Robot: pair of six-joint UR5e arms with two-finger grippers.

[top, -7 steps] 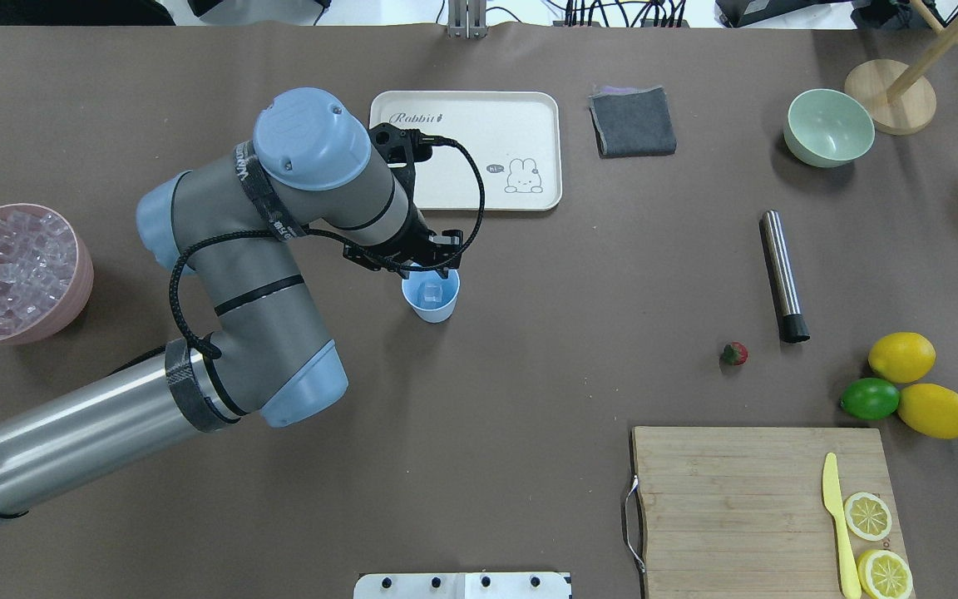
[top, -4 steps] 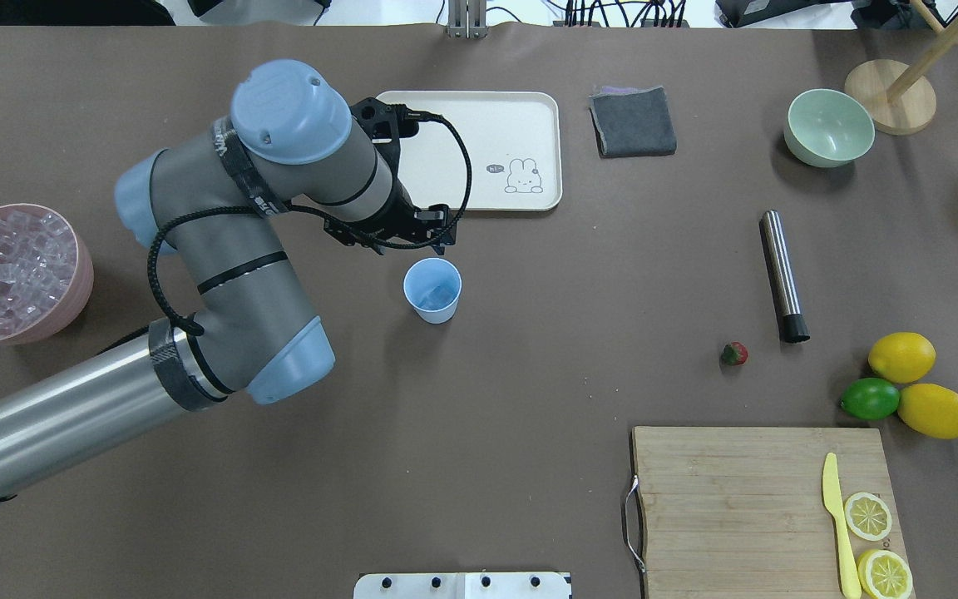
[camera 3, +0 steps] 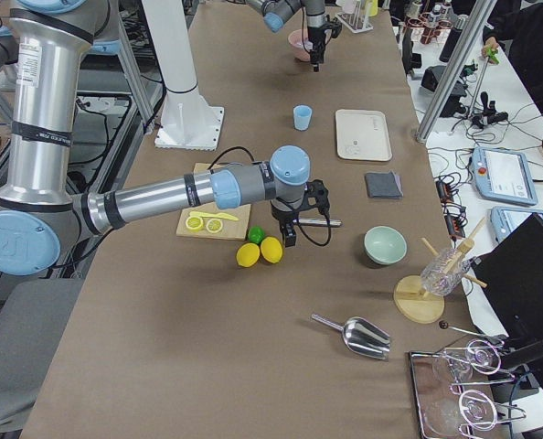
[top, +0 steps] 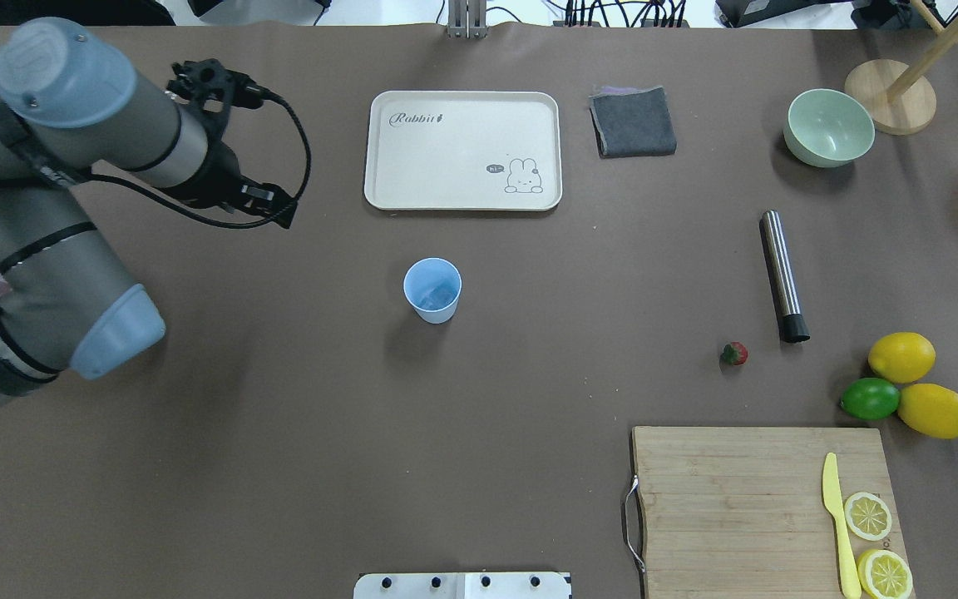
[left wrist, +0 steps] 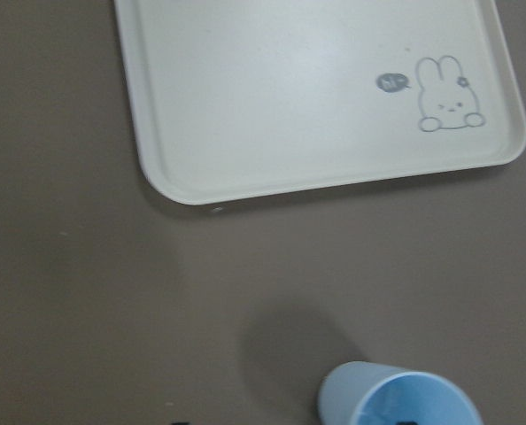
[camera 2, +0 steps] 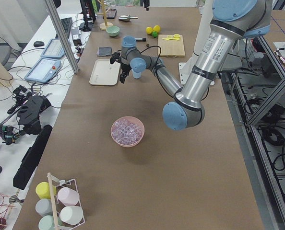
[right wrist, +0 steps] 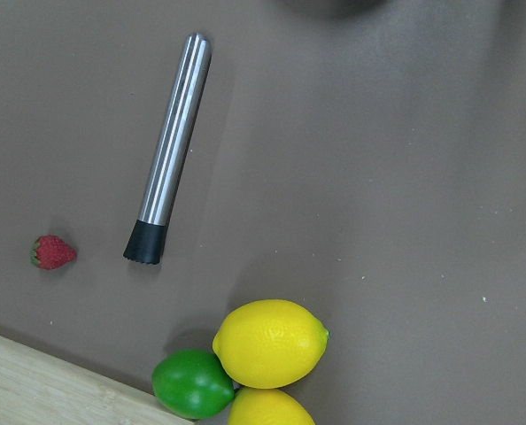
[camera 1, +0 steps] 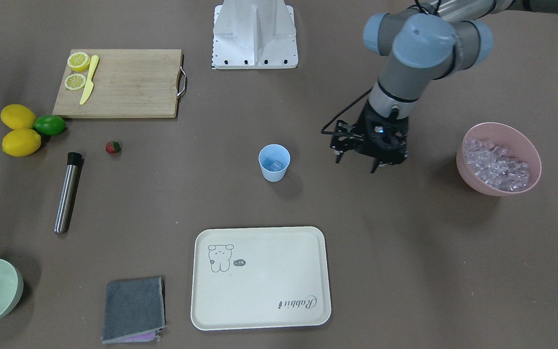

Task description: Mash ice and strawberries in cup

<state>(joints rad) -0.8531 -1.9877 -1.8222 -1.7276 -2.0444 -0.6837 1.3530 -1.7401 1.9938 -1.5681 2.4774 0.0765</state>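
Note:
The light-blue cup (top: 432, 289) stands upright mid-table with one clear ice piece (camera 1: 276, 166) inside; it also shows at the bottom of the left wrist view (left wrist: 400, 398). More ice (camera 1: 497, 162) fills the pink bowl (camera 1: 526, 140). My left gripper (camera 1: 356, 165) hangs open and empty between the cup and the pink bowl, apart from both. The red strawberry (top: 734, 353) lies on the table near the steel muddler (top: 782, 276). My right gripper (camera 3: 290, 233) hovers over that area; it is open.
A cream tray (top: 462, 150) and a grey cloth (top: 633, 121) lie beyond the cup. A pale green bowl (top: 828, 126), two lemons (top: 901, 356), a lime (top: 869, 398) and a cutting board (top: 728, 499) with a yellow knife (top: 837, 520) are on the right.
My left gripper has left its place over the cup and swung left toward the pink bowl. The ice piece stays in the cup.

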